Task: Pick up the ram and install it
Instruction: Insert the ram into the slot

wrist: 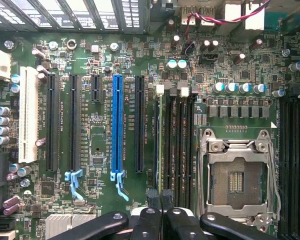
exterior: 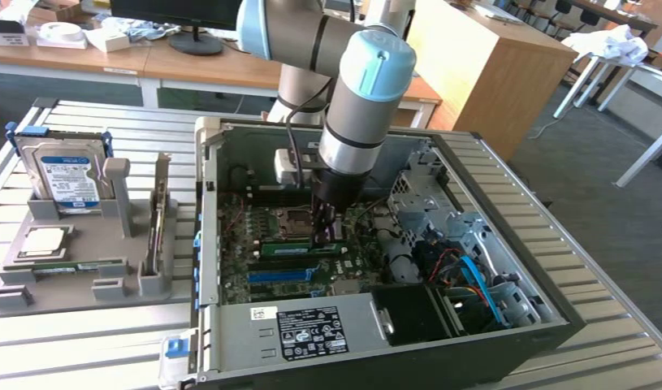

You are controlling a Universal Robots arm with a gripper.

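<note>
since the ram (exterior: pixel 298 249) sits edge-up in its slot beside the empty processor socket (wrist: pixel 237 180), i judge my gripper (wrist: pixel 160 199), tips shut together over its end, is pressing it home

The claw (exterior: pixel 330 234) hides one end of the ram (exterior: pixel 298 249).

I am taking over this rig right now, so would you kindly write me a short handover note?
The pincer is shut on the top edge of the ram, as far as shows.
The ram stands in a memory slot between the empty processor socket and the blue expansion slot.
Done: the ram is picked up and brought into its slot.
Left: it is not yet released; whether it is fully seated cannot be told.
</note>
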